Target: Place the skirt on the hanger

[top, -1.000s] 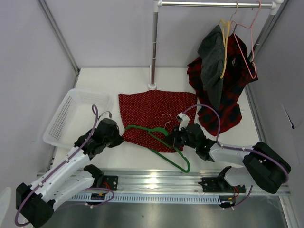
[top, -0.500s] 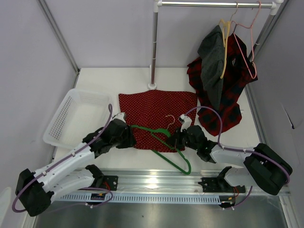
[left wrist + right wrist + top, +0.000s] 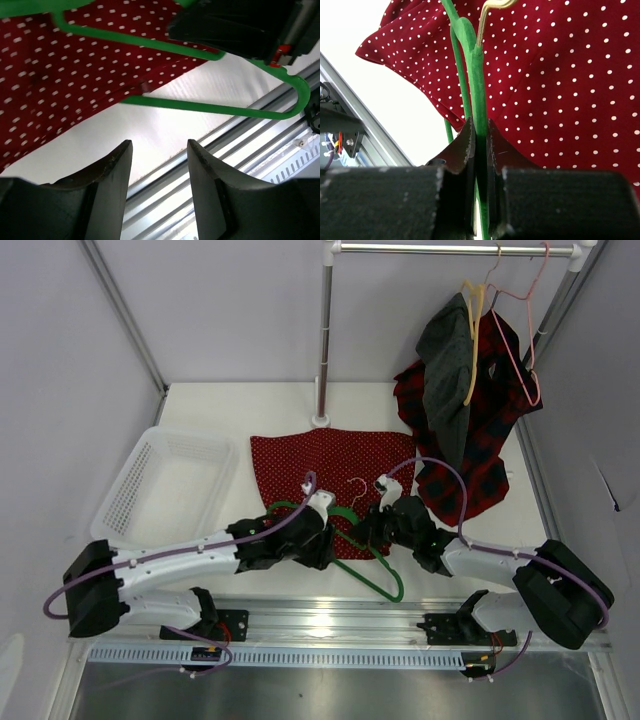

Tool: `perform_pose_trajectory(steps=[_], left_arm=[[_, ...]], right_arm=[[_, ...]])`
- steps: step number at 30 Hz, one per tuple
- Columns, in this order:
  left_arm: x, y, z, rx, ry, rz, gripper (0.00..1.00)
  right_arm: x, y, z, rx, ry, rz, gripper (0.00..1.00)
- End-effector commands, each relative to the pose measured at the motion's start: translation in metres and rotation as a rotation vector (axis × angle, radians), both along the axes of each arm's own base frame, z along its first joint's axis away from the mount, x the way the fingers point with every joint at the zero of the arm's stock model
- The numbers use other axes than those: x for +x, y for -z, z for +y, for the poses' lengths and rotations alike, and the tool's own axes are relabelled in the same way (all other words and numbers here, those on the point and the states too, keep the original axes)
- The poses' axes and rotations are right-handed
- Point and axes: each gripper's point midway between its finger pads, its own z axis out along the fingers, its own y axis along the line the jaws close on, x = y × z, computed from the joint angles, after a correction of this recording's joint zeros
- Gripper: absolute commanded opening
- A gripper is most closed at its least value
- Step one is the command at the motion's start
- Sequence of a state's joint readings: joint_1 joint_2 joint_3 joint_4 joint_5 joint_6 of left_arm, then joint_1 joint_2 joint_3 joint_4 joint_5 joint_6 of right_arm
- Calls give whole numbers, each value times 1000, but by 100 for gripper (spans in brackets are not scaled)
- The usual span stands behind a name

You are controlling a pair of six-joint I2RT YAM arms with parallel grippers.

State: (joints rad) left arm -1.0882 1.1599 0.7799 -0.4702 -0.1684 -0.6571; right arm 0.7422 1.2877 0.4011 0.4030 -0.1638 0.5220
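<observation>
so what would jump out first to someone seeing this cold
The red polka-dot skirt is spread flat in the middle, with the green hanger across its near edge. The right claw is clamped shut on the hanger's neck, while the left claw hovers open near its lower bar. Far right, a plaid garment and a grey garment hang from a rail.

Can't see the skirt (image 3: 330, 465) hem from above, buried under the left gripper (image 3: 328, 542); can't follow the hanger (image 3: 479, 90) hook past right wrist view's top edge.
</observation>
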Motion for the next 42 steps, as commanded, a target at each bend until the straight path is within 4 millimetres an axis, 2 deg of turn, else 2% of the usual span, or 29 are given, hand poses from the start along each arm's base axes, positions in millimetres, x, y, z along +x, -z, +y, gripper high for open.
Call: perform_pose_trajectory(steps=[1, 2, 3, 6, 7, 8, 11, 14, 15, 17, 22, 27, 32, 37, 39, 42], left_arm=[[14, -28, -46, -104, 118, -146, 53], [14, -20, -54, -100, 144, -150, 54], [17, -26, -67, -141, 169, -187, 54], [17, -3, -79, -129, 214, -198, 56], [20, -8, -89, -165, 218, -227, 57], [20, 0, -94, -162, 232, -230, 58], [20, -1, -111, -189, 269, -276, 59], [22, 11, -121, -165, 289, -281, 59], [21, 23, -121, -138, 297, -272, 59], [23, 26, -125, -137, 295, -283, 59], [25, 51, -120, -81, 281, -296, 58], [32, 51, -123, -45, 263, -375, 60], [32, 72, -128, 37, 294, -399, 60], [37, 81, -123, 91, 255, -425, 59], [37, 84, -123, 98, 248, -422, 56], [36, 84, -121, 105, 241, -421, 35]], right_arm=[[-6, 34, -25, -153, 21, 74, 0], [-6, 34, -25, -149, 22, 80, 0], [-5, 34, -25, -144, 22, 83, 0], [-6, 35, -26, -133, 17, 102, 0], [-6, 34, -26, -131, 16, 102, 0], [-6, 36, -26, -133, 17, 107, 0], [-6, 39, -26, -127, 13, 124, 0], [-6, 43, -26, -120, 11, 144, 0], [-5, 43, -26, -112, 13, 146, 0], [-6, 44, -25, -97, 6, 159, 0], [-1, 45, -25, -63, 2, 184, 0], [1, 44, -24, -56, -4, 194, 0], [3, 41, -23, -55, -9, 192, 0], [3, 40, -25, -52, -5, 194, 0], [3, 41, -25, -54, -5, 195, 0], [3, 41, -26, -60, 1, 191, 0]])
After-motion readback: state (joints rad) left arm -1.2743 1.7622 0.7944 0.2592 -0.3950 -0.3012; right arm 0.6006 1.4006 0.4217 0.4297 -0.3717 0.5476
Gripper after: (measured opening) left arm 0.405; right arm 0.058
